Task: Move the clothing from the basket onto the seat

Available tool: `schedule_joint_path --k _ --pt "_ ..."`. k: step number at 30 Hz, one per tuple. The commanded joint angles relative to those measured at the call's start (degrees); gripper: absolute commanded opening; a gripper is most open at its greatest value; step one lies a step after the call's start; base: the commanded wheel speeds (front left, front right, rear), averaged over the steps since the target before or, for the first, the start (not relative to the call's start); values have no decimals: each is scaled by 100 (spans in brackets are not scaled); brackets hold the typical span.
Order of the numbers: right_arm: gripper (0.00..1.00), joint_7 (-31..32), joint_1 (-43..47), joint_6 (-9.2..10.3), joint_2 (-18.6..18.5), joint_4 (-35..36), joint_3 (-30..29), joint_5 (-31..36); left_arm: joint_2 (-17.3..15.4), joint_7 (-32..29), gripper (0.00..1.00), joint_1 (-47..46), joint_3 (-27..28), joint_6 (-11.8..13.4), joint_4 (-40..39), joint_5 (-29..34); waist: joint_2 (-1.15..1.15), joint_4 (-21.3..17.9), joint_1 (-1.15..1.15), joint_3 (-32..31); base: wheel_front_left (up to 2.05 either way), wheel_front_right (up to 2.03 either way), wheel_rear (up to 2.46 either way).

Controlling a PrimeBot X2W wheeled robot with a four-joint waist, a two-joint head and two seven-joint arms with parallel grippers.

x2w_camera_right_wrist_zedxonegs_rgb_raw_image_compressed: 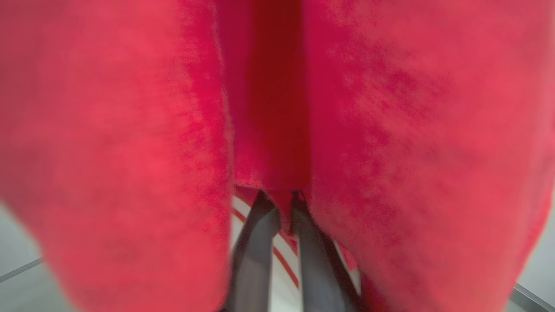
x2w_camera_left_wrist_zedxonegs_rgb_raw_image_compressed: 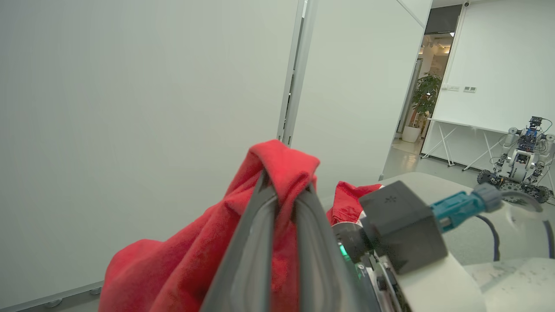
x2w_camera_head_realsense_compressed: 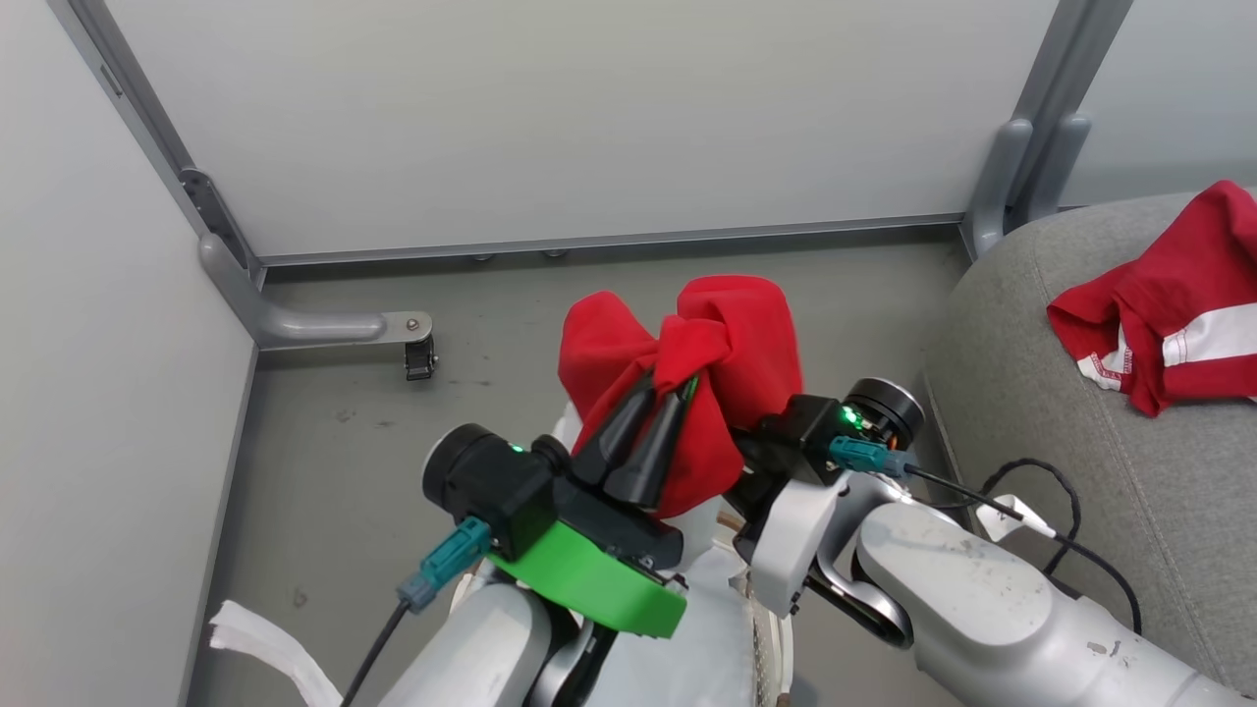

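Observation:
A bunched red garment point(x2w_camera_head_realsense_compressed: 687, 353) of the clothing hangs in the air between my two arms. My left gripper point(x2w_camera_head_realsense_compressed: 671, 385), on a green mount, is shut on a fold of it; in the left wrist view its fingers point(x2w_camera_left_wrist_zedxonegs_rgb_raw_image_compressed: 286, 186) pinch the cloth point(x2w_camera_left_wrist_zedxonegs_rgb_raw_image_compressed: 182, 268). The right gripper's black body point(x2w_camera_head_realsense_compressed: 800, 432) presses against the garment's right side, its fingers hidden behind it. In the right wrist view the right gripper point(x2w_camera_right_wrist_zedxonegs_rgb_raw_image_compressed: 279, 197) is shut on red fabric point(x2w_camera_right_wrist_zedxonegs_rgb_raw_image_compressed: 390, 130). Another red, white-striped garment point(x2w_camera_head_realsense_compressed: 1169, 295) lies on the grey seat point(x2w_camera_head_realsense_compressed: 1031, 393) at right. The basket point(x2w_camera_head_realsense_compressed: 764, 638) sits below my arms, mostly hidden.
Pale partition walls point(x2w_camera_head_realsense_compressed: 550, 118) close off the back and left. A grey metal foot with a caster point(x2w_camera_head_realsense_compressed: 417, 355) rests on the floor at left. A white strip of cloth point(x2w_camera_head_realsense_compressed: 257, 638) lies at the lower left. Another robot point(x2w_camera_left_wrist_zedxonegs_rgb_raw_image_compressed: 522, 158) stands far off.

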State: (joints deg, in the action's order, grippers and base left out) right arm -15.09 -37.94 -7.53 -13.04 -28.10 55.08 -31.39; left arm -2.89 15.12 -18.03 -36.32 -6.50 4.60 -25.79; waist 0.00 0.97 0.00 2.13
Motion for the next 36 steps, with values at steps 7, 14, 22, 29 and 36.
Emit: schedule_joint_path --k 7,14,22,29,36 --pt "0 -7 594 8 -63 209 -466 121 -6 4 100 159 301 107 40 121 0 -205 0 12 0 0 0" --pt "0 -11 1174 8 -60 484 -1026 315 -8 3 100 310 507 114 470 426 0 -980 0 -17 0 0 0" --pt "0 -12 1613 8 34 731 -1523 449 -9 3 100 375 655 53 647 621 0 -2152 0 136 0 0 0" --pt "0 -12 1975 8 99 834 -1952 474 -11 3 100 322 709 -2 757 724 0 -3083 0 411 0 0 0" --pt "0 -12 2374 8 100 1101 -2845 721 -19 3 100 4 407 -84 991 716 0 -3219 0 628 0 0 0"
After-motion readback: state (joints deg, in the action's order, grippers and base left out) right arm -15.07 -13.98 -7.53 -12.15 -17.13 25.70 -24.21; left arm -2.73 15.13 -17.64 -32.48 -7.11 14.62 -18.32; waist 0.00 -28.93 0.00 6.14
